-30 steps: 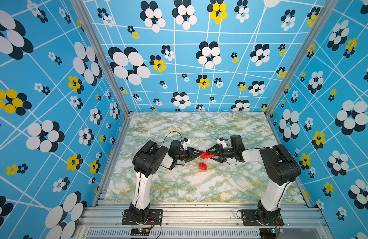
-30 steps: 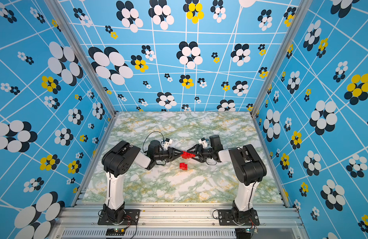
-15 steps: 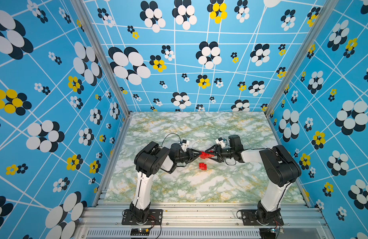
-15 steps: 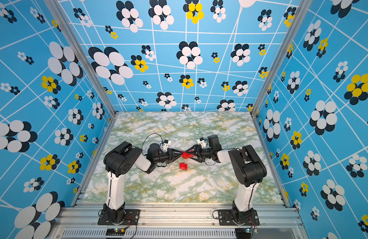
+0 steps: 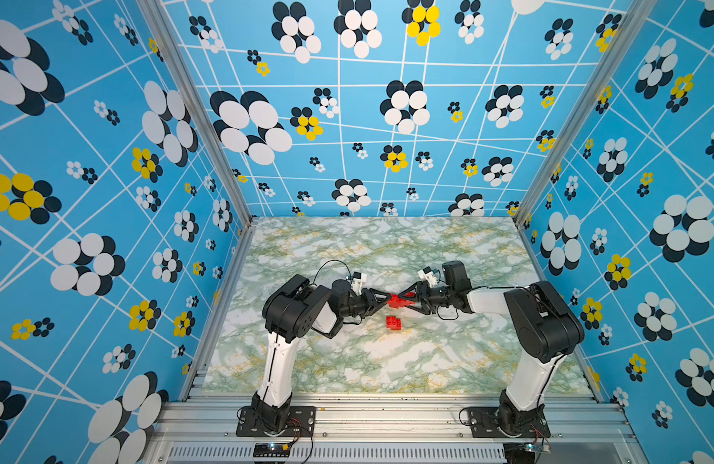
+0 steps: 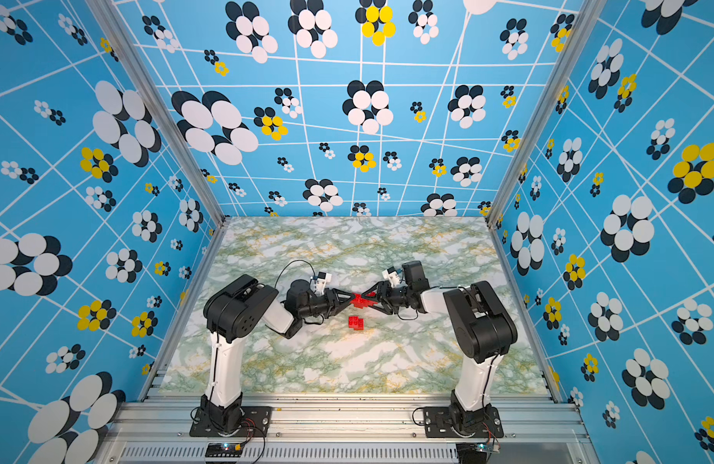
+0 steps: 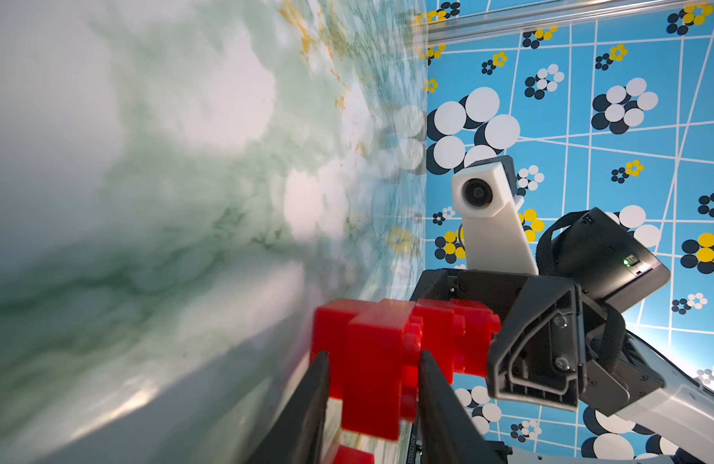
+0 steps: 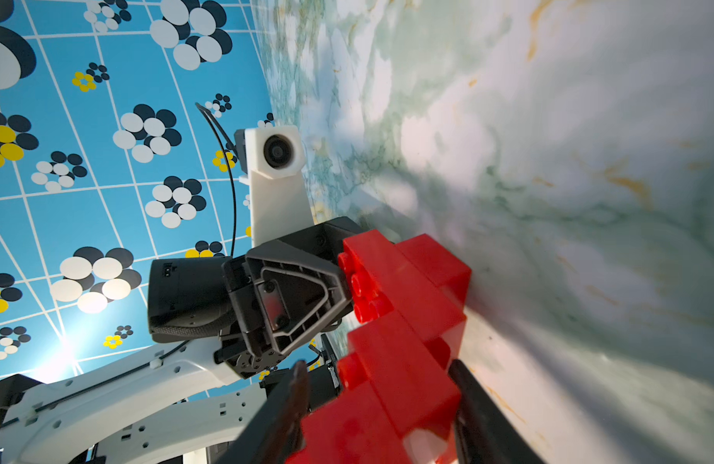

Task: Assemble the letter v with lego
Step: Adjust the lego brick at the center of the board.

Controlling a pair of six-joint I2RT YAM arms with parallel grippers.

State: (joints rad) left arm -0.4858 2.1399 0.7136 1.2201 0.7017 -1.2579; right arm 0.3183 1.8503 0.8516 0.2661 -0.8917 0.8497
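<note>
— Where is free room left on the counter (image 5: 387, 249)?

— With 12 o'clock taken at the back wall (image 5: 347, 120), bare marble is seen from 10 through 2. More is seen from 4 to 8, down to the front rail (image 5: 387, 405).

— What is blocked?

— The 9-to-3 line is barred by both arms. The left end effector (image 5: 384, 299) and right end effector (image 5: 407, 299) are set tip to tip around the joined bricks (image 5: 395, 300). Loose bricks (image 5: 393, 322) are found just at 6 of these, apart from them.
</note>
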